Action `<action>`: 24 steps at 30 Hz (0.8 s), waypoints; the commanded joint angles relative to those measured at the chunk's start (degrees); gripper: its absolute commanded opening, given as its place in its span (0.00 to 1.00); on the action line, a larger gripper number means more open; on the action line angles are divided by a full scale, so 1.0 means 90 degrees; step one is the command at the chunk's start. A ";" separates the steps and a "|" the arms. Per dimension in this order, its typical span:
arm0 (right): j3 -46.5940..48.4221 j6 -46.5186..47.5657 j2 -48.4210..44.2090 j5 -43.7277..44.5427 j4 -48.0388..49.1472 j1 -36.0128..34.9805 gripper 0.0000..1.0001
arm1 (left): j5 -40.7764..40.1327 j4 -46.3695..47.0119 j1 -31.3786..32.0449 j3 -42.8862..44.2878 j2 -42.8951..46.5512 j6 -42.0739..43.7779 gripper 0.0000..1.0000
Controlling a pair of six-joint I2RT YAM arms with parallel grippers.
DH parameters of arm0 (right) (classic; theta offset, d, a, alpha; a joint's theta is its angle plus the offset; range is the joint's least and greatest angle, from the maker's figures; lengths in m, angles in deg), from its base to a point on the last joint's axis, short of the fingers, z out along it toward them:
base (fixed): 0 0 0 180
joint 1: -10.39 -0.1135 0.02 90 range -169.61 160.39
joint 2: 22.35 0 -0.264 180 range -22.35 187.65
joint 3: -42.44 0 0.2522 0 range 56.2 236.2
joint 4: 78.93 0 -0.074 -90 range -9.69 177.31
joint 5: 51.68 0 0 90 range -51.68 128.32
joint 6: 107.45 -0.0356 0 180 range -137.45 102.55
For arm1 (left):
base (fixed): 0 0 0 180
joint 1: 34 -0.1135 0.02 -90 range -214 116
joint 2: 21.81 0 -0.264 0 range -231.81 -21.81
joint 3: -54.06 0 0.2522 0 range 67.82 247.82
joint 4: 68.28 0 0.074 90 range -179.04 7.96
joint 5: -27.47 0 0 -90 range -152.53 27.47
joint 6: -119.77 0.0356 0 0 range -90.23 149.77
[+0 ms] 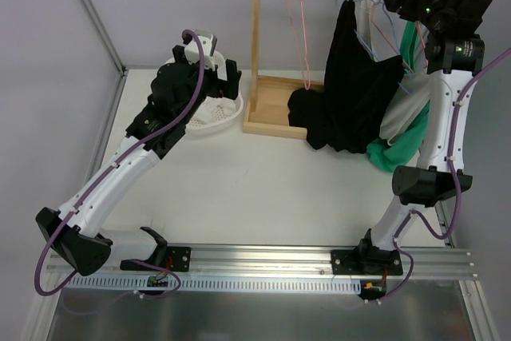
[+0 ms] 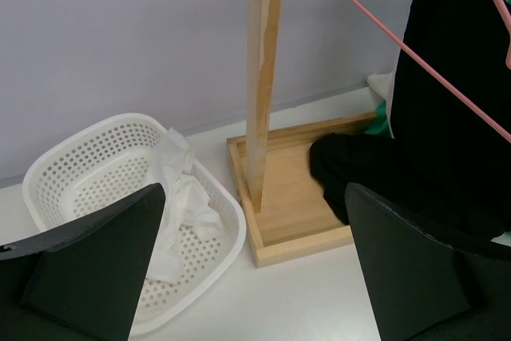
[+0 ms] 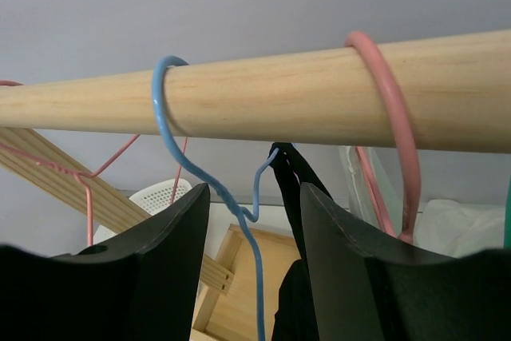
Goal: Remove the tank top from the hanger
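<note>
While black fabric tank top [image 1: 355, 93] is left hung on thin blue wire hanger [image 3: 164, 117], removal judged unstarted; right gripper [image 3: 255, 193] held part-open astride hanger neck, left gripper [image 2: 255, 189] spread wide, empty.

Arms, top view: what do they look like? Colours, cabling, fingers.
The left arm and right arm have white links, black joint housings and black bases. A purple cable runs along each. The fingers are flat, matte-black wedges. A green light glows near the right wrist.
</note>
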 commanded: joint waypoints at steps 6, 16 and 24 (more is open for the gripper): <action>0.0380 0.0276 0.0199 -0.0224 0.0154 -0.0005 0.47 | 0.0023 0.0459 0.0046 0.0384 -0.0372 0.0260 0.99; 0.0205 0.0676 0.0150 -0.0166 0.0037 -0.0191 0.17 | -0.0035 0.0683 0.0046 0.0511 -0.0549 0.0426 0.99; 0.0107 0.0910 -0.0025 0.0030 0.0056 -0.0347 0.00 | -0.0006 0.0742 0.0046 0.0492 -0.0558 0.0426 0.99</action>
